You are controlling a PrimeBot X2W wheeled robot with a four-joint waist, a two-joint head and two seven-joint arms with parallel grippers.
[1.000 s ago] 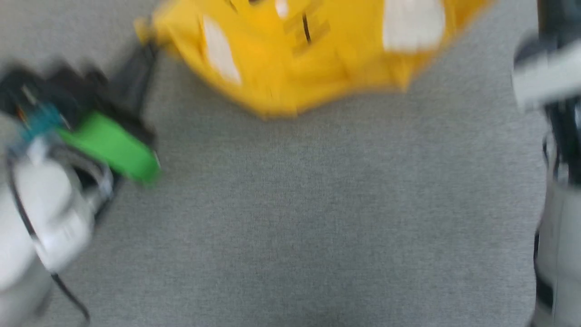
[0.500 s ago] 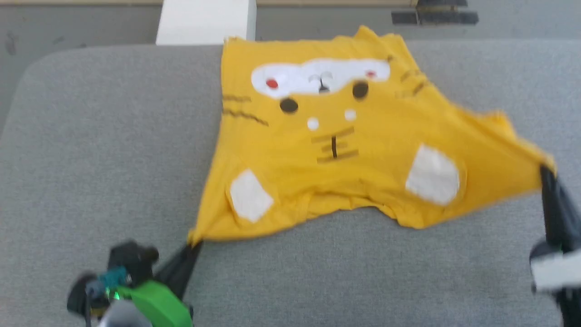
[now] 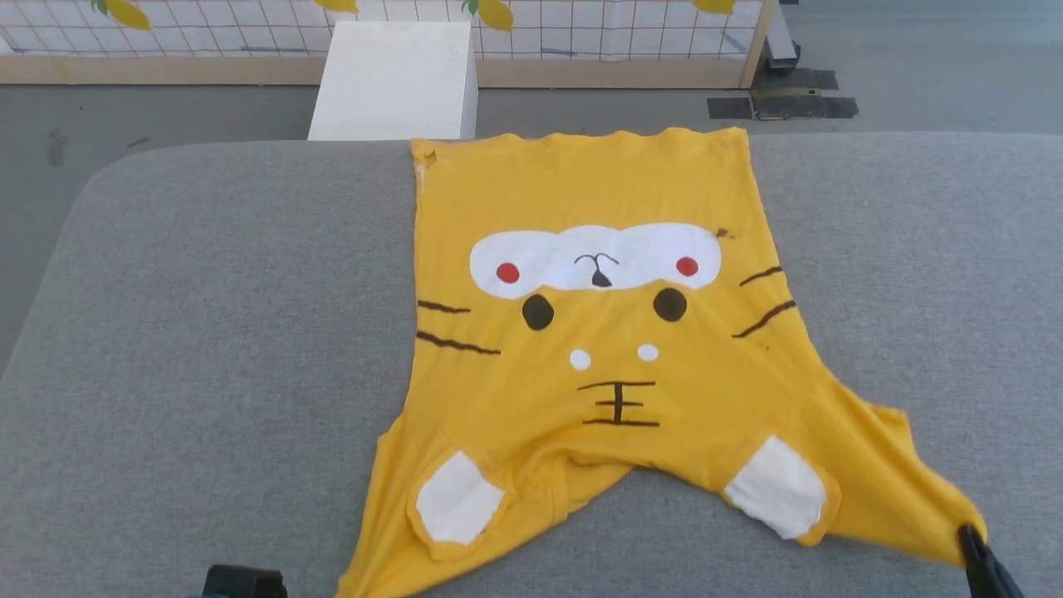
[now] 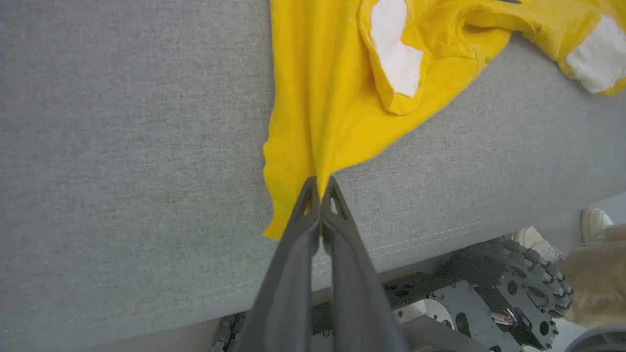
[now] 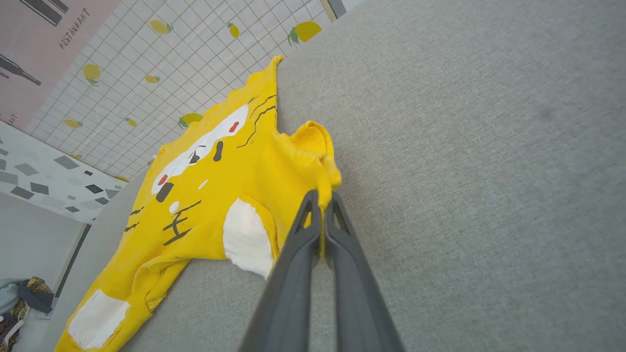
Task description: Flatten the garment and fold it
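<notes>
The garment (image 3: 598, 349), a yellow T-shirt printed with an animal face and white patches, lies spread face up on the grey table (image 3: 208, 332), hem at the far edge and sleeves toward me. My left gripper (image 4: 320, 183) is shut on the near-left sleeve corner of the garment (image 4: 318, 98), pinching a fold close to the table's front edge. Over on the right, my right gripper (image 5: 322, 195) is shut on the bunched sleeve tip of the garment (image 5: 220, 186). That gripper's dark fingers (image 3: 973, 548) meet the cloth at the head view's lower right corner.
A white box (image 3: 394, 79) stands on the floor beyond the table, before a tiled lemon-print barrier (image 3: 581, 33). Dark tape (image 3: 781, 104) marks the floor at the back right. Below the front edge are my wheeled base (image 4: 489, 303) and a person's shoes (image 4: 594, 220).
The head camera has tilted up, bringing the whole shirt and the far floor into view. The shirt now lies longer and flatter. Both grippers have stayed shut on the sleeve corners.
</notes>
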